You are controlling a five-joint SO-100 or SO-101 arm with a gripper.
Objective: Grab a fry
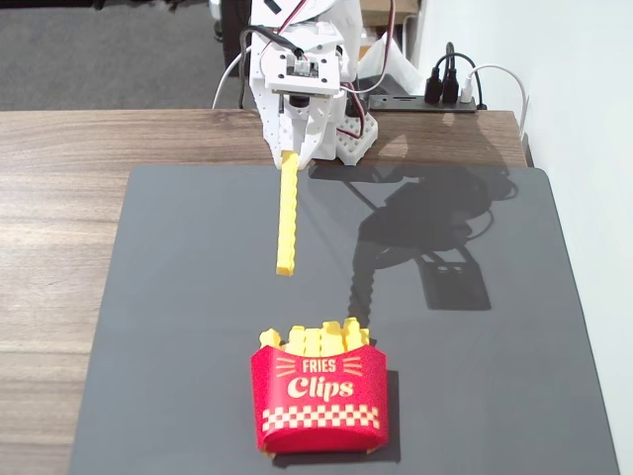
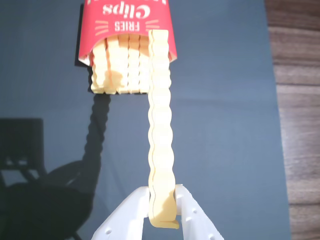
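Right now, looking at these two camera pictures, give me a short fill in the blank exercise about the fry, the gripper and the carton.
1. The gripper is shut on one end of a yellow ____.
2. The fry hangs above a mat whose colour is dark ____.
3. The red carton is printed FRIES ____.
4. In the fixed view, the mat lies on a ____ table.

Missing words: fry; grey; Clips; wooden

Our arm (image 1: 302, 74) is white printed plastic, its panels dotted with rows of small holes. We carry a small circuit board near the top in the fixed view, with red, black and white cables (image 1: 272, 35) looping round it. Our gripper (image 2: 163, 212) has two perforated white fingers (image 2: 120, 220) that taper toward rounded tips in the wrist view
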